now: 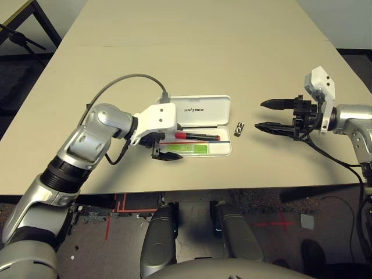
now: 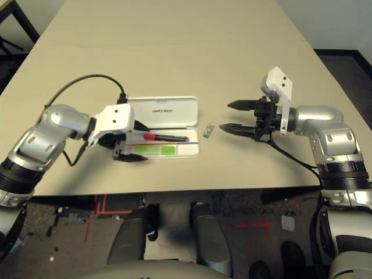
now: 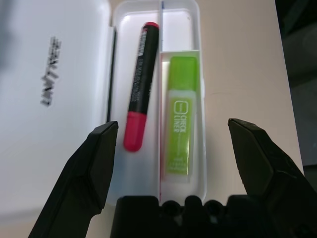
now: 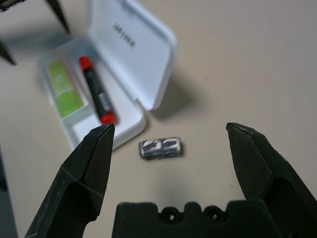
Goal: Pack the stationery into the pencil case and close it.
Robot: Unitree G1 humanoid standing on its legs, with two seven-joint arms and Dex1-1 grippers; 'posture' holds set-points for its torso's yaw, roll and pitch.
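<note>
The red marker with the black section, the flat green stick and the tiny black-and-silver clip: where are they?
Red marker (image 3: 140, 91), left wrist view, black middle section.
Green stick (image 3: 181, 121), left wrist view, its label.
Clip (image 4: 160, 148), right wrist view, its top face.

Robotics lab or test room, by the look of it. One long beige laminate table (image 1: 192, 52) with nothing domestic about it. Speckled dark carpet floor (image 1: 325, 215) below, marked with red tape crosses (image 1: 283, 222) and red tape lines (image 1: 119, 203). Black metal stand legs (image 1: 20, 35) at the far corner. Loose black cable (image 1: 334, 157) trailing off the table edge.
</note>
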